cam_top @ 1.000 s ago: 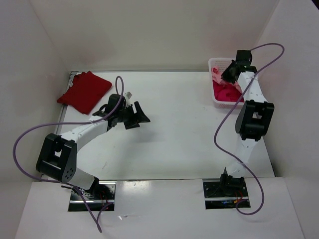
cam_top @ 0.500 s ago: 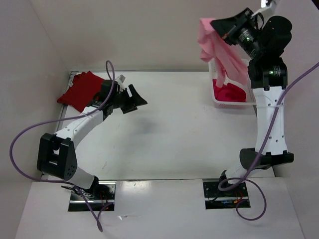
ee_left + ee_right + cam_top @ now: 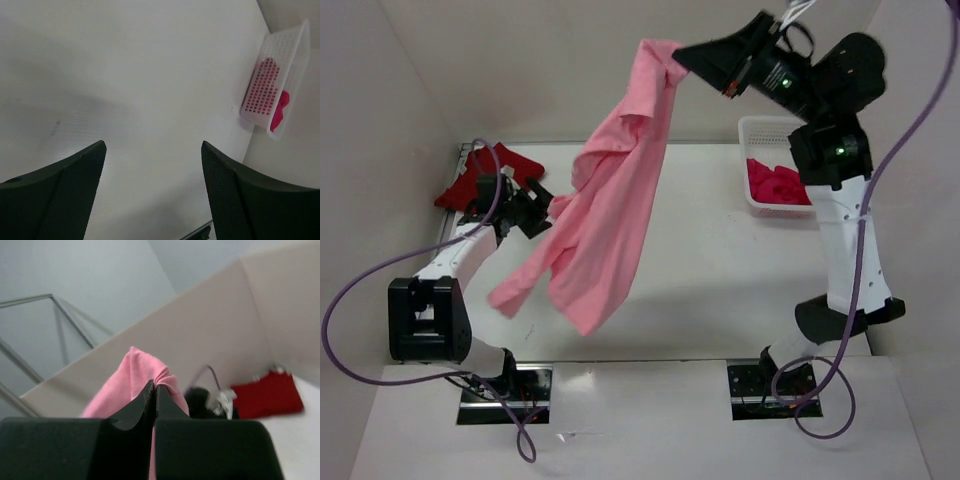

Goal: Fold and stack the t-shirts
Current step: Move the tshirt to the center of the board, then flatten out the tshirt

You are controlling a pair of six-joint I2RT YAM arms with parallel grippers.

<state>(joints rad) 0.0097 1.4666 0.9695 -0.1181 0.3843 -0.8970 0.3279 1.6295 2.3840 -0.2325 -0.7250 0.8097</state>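
My right gripper (image 3: 682, 55) (image 3: 155, 386) is raised high over the table, shut on a bunched edge of the light pink t-shirt (image 3: 610, 210) (image 3: 131, 371). The shirt hangs unfurled, its lower end over the table's near left. The dark red t-shirt (image 3: 517, 162) (image 3: 270, 392) lies folded at the far left corner, partly behind my left arm. My left gripper (image 3: 542, 212) (image 3: 152, 145) hovers beside it, open with nothing between its fingers, its tips partly hidden by the pink cloth. The crimson-magenta t-shirt (image 3: 775, 185) (image 3: 281, 102) lies crumpled in the basket.
The white mesh basket (image 3: 760, 125) (image 3: 280, 60) stands at the far right of the table against the wall. Pale walls close in the table on the left, back and right. Purple cables loop from both arms.
My right arm has lifted the pink t-shirt out of the basket and swung it up and to the left. My left arm has drawn back toward the dark red shirt.
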